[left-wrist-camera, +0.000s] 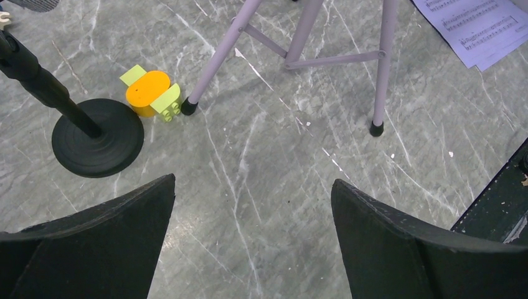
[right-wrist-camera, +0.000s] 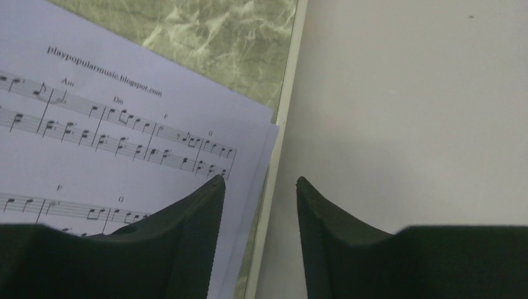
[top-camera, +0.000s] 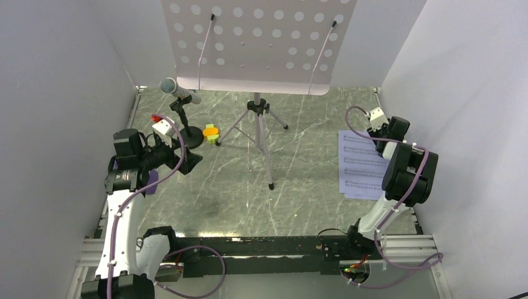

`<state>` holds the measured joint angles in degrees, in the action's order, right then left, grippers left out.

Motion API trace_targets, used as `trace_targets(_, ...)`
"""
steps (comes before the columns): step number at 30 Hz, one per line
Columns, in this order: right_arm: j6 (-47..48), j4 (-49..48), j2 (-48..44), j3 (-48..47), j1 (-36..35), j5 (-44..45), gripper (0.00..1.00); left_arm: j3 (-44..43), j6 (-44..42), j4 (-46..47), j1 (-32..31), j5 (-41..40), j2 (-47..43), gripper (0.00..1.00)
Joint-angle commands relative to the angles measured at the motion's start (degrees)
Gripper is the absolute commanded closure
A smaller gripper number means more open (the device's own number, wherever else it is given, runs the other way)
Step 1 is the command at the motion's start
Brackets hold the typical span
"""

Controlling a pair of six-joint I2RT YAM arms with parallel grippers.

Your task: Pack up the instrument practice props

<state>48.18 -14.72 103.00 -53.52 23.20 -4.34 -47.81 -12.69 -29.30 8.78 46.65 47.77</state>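
Note:
The grey perforated music stand (top-camera: 258, 43) rises on tripod legs (top-camera: 261, 131) at the back centre. White sheet-music pages (top-camera: 361, 165) lie flat at the right. My right gripper (right-wrist-camera: 259, 179) hangs low over their right edge, open, with nothing between its fingers. A silver microphone (top-camera: 177, 90) stands on a black round base (top-camera: 190, 137) at the back left, and the orange-and-yellow-green block (left-wrist-camera: 151, 93) sits beside that base. My left gripper (left-wrist-camera: 253, 180) is wide open over bare table, nearer than the base and the block. A patch of the purple metronome (top-camera: 151, 180) shows under the left arm.
White walls close in the table on the left, back and right. The right wall (right-wrist-camera: 405, 93) is close beside the right gripper, past the table's pale edge strip (right-wrist-camera: 283, 143). One foot of the stand (left-wrist-camera: 375, 129) rests ahead of the left gripper. A black rail (top-camera: 261, 246) runs along the near edge.

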Motion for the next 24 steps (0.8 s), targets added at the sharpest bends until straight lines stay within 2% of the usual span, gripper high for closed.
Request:
trace_targets(1, -0.4, -3.9, -4.6, 2.0, -0.1, 1.4, 0.48, -0.5, -0.2, 2.9, 0.1, -0.2, 0.6, 0.01)
trace_targets(4, -2.5, -1.0, -7.4, 1.2, 0.0, 1.9, 0.44, -0.2, -0.3, 3.9, -0.5, 0.5, 1.0, 0.01)
trace_targets(7, -6.9, 3.7, -12.0, 1.4, 0.3, -2.4, 0.42, 0.0, -1.0, 4.6, -1.5, 1.0, 1.7, 0.01)
trace_targets(11, -14.5, 11.3, -20.1, 4.3, 0.4, -20.0, 0.41, -0.1, -6.2, 2.9, -4.7, 1.0, 3.4, 0.02)
trace_targets(14, -20.4, 13.2, -25.0, 7.5, -1.0, -33.1, 0.4, -0.5, -11.7, 1.7, -8.2, -2.7, 6.0, 0.04)
trace_targets(20, -31.6, 18.4, -28.8, 8.3, -9.4, -48.3, 0.39, 0.4, -18.9, 2.7, -14.3, -9.4, 9.8, 0.09)
trace_targets(24, -38.0, 20.0, -28.3, 6.2, -15.1, -54.2, 0.39, 0.2, -23.9, -2.1, -16.5, -12.7, 9.5, 0.11)
